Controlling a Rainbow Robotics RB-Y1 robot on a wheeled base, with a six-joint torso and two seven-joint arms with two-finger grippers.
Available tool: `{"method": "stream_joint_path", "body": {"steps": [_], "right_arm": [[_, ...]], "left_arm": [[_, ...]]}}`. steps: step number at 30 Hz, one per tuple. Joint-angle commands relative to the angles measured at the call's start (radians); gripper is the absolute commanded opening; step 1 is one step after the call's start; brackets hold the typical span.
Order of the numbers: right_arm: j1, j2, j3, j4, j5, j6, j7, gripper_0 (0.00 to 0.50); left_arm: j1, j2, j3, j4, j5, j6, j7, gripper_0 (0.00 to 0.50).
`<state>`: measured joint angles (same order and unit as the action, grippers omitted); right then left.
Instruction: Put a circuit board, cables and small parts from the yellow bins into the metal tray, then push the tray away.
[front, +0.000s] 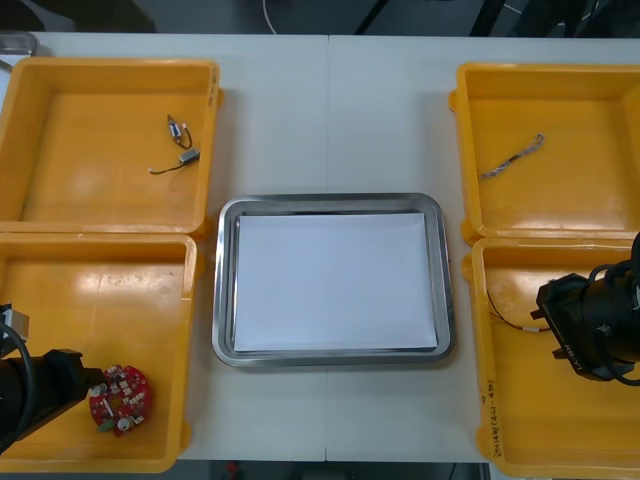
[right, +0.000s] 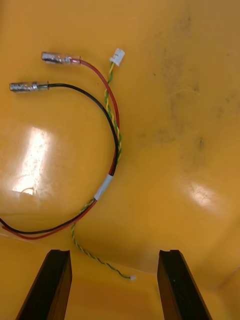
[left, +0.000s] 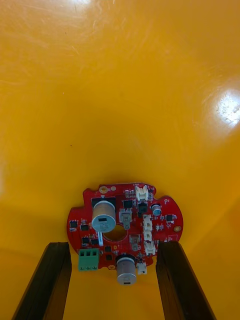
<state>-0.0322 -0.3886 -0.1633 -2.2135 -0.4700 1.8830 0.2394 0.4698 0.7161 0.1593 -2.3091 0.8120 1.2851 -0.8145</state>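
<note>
A round red circuit board (front: 118, 397) lies in the near left yellow bin (front: 60, 270). My left gripper (front: 92, 385) stands open right over it. In the left wrist view the circuit board (left: 125, 227) lies partly between the two black fingers (left: 47, 280). My right gripper (front: 547, 312) hovers open in the near right yellow bin (front: 560, 420). Just ahead of its fingers (right: 177, 285) lies a red and black cable (right: 112, 130) bundled with a twisted green and yellow one. The metal tray (front: 225, 290), white inside, sits between the bins.
The far left bin (front: 60, 150) holds two small metal parts (front: 180, 145). A twisted cable (front: 510, 158) lies in the far right bin (front: 600, 120). Bare table stretches beyond the tray.
</note>
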Motion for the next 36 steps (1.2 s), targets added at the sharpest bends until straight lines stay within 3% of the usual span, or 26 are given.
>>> {"method": "stream_joint_path", "body": {"steps": [1, 14, 36], "right_arm": [[-0.032, 0.01, 0.015, 0.025, 0.024, -0.035, -0.032, 0.5], [-0.061, 0.062, 0.016, 0.1, 0.073, -0.111, -0.124, 0.5], [-0.017, 0.122, 0.038, 0.153, 0.151, -0.196, -0.123, 0.5]], "left_arm": [[0.035, -0.015, -0.02, 0.025, -0.011, -0.036, 0.077, 0.5], [0.015, -0.015, -0.064, 0.092, -0.034, -0.101, 0.071, 0.5], [-0.025, -0.015, -0.096, 0.134, -0.059, -0.132, 0.077, 0.5]]}}
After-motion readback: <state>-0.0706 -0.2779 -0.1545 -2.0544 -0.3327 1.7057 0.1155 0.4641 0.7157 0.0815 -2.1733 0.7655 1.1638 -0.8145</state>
